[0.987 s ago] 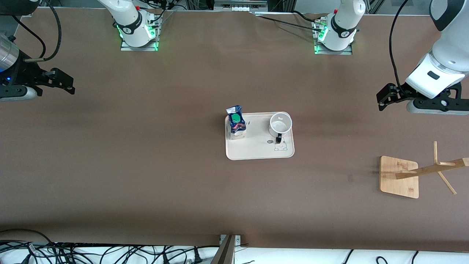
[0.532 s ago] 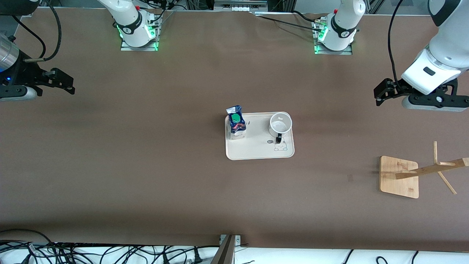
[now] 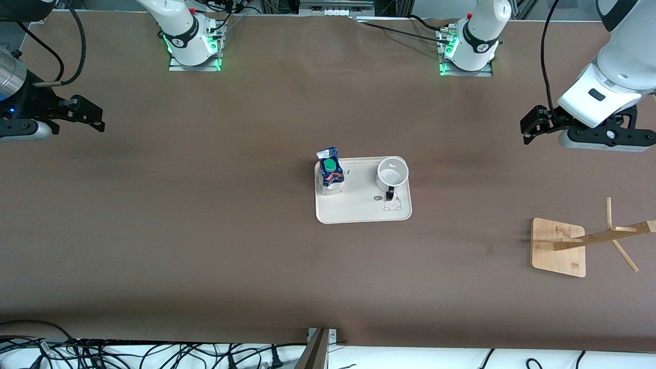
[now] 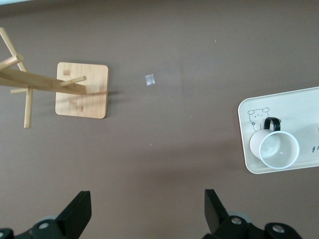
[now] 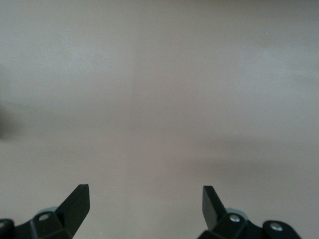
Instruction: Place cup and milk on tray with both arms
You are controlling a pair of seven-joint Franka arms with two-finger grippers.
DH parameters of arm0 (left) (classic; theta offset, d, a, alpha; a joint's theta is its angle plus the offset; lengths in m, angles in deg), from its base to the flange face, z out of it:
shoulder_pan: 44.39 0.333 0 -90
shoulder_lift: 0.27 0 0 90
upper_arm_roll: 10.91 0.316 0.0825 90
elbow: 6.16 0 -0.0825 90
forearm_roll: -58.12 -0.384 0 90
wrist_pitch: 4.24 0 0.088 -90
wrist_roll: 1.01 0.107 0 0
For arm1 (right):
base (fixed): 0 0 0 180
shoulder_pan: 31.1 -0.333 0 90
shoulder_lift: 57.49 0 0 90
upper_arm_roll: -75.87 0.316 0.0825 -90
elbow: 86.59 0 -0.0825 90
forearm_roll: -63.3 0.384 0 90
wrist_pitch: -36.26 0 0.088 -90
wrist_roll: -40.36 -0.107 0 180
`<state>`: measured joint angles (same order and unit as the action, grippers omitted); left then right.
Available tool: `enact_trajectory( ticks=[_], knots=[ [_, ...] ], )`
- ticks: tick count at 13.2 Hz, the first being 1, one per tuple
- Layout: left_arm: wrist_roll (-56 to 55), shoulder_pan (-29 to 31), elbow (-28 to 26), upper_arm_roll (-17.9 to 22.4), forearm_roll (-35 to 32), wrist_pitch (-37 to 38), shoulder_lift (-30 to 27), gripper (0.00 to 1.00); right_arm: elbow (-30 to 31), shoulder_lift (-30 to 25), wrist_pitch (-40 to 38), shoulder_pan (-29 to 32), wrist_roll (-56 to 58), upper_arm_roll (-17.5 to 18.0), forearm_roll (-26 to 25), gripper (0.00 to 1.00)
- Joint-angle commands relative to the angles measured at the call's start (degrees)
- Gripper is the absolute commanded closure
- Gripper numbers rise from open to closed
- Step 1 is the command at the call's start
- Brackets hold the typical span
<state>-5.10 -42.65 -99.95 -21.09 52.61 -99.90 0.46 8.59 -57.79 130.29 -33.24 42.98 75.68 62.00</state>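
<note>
cup [image 3: 392, 175] | milk [image 3: 330, 173] | both sitting on tray [image 3: 359, 211] | rigid mug wall, light crushable carton sides | left gripper [image 3: 529, 128], right gripper [image 3: 92, 117] hanging wide open, empty

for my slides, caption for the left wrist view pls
Open left gripper over bare table; cup on tray, wooden stand nearby.

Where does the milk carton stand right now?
The milk stands upright on the tray, at its edge toward the right arm's end, beside the cup.
</note>
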Motion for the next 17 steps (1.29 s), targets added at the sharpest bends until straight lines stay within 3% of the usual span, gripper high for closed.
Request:
enact_trajectory(
  ticks=[1,17],
  knots=[
    [-0.1,-3.4,0.7,4.1,0.2,5.1,-1.5,0.0,-0.4,-0.1,-0.7,0.6,0.5,0.4,0.4,0.0],
    [0.3,-3.5,4.0,1.8,0.1,6.0,1.2,0.0,-0.4,-0.1,-0.6,0.6,0.2,0.1,2.2,0.0]
  ],
)
